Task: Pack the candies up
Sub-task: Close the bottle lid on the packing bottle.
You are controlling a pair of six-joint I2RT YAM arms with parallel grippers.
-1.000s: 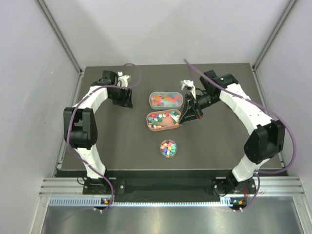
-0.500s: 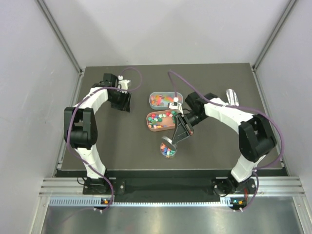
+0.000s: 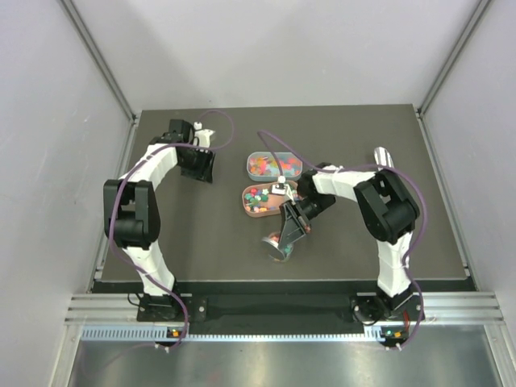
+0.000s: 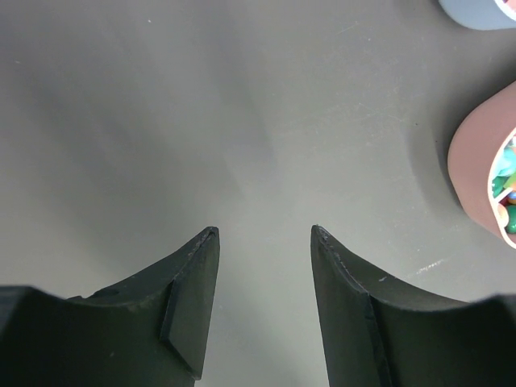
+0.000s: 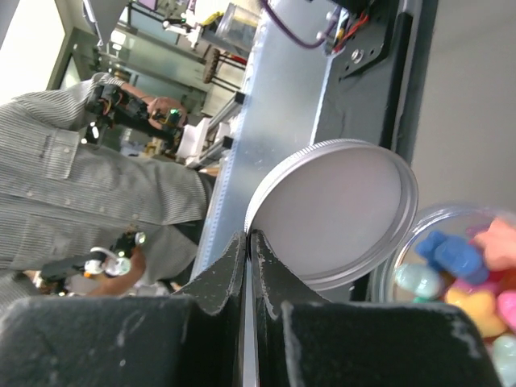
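Your dark table [image 3: 201,234] sat between plain grey walls. Just above the jar [image 5: 419,234] of candies [image 5: 447,251], your right gripper [image 5: 248,242] pinched the silver lid [image 5: 334,214] by its rim, tilted, probably so it could cap the jar. Well left of the jar, your left gripper [image 4: 264,234] hung half open and empty, out of the way.

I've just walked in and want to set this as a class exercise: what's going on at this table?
The right tool is shut on the rim of a metal lid, holding it tilted over the small clear jar of candies. The left tool hangs open over the table beside the brown tray, holding nothing. The jar is not yet capped.
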